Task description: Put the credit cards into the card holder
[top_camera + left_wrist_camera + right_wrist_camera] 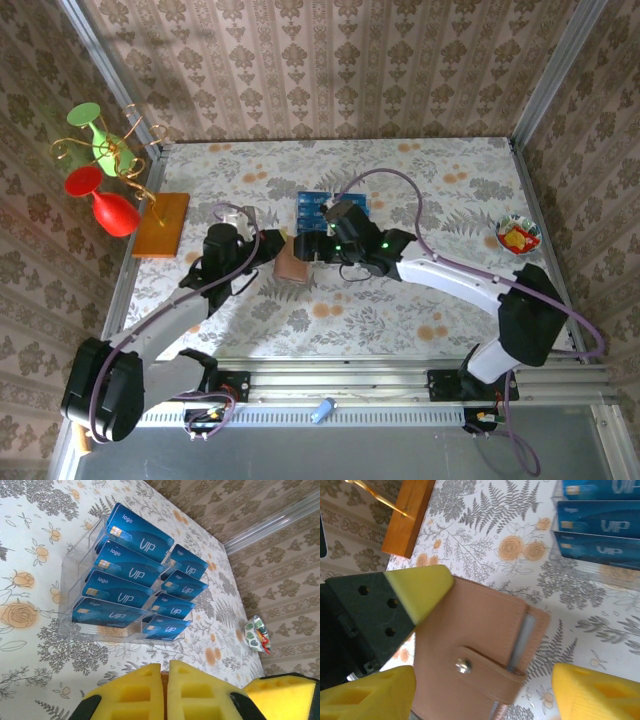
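Pinning one edge of the card holder, the left gripper is closed flat on it, seemingly to steady it; the snap is fastened. Right gripper: jaws wide, straddling the holder, gripping nothing. Credit cards: eight, blue, stored in a clear tiered rack just beyond. Surface: floral tablecloth. Surround: damask wallpaper; wooden board at the left edge.

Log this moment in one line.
left gripper: shut on card holder edge | right gripper: open over card holder | card holder: snapped closed | credit cards: eight in clear rack
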{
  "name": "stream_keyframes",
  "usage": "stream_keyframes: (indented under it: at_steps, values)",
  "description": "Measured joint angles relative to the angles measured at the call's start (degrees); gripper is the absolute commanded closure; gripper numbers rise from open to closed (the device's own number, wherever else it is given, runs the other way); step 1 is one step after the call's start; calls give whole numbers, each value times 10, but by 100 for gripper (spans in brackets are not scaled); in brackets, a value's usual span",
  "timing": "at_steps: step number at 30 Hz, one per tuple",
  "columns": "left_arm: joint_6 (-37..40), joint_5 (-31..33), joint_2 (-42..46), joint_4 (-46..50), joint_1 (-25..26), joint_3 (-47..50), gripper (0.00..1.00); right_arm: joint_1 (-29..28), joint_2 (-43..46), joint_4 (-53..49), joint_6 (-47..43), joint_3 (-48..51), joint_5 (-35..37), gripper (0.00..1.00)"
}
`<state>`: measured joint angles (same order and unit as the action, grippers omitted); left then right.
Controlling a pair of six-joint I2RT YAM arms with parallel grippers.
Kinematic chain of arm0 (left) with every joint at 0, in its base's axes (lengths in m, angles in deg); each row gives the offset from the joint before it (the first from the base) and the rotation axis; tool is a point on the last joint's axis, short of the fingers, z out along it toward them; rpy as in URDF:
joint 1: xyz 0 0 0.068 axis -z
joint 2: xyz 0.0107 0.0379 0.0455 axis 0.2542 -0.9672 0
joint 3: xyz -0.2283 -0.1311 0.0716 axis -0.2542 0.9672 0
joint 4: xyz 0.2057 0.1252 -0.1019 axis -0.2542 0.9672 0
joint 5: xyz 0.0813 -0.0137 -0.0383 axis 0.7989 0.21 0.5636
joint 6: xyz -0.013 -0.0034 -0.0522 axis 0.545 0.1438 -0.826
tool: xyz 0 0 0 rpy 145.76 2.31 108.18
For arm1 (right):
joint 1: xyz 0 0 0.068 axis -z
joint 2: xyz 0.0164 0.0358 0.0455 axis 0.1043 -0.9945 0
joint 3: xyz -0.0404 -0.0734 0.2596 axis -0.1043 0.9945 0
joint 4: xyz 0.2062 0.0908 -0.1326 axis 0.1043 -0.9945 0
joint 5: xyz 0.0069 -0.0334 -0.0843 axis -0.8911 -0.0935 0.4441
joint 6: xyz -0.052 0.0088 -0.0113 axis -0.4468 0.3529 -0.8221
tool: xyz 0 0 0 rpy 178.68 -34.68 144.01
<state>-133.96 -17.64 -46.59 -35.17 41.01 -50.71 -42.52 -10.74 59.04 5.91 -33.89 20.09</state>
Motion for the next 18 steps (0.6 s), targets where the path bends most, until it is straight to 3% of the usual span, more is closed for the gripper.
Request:
stream_keyframes:
  at_steps: [11,18]
  values:
    - [15,39,2,42,10,-7,100,-42,-90,-71,-28,-76,68,30]
    - [16,39,2,46,15,-7,100,-42,-84,-86,-33,-54,103,45]
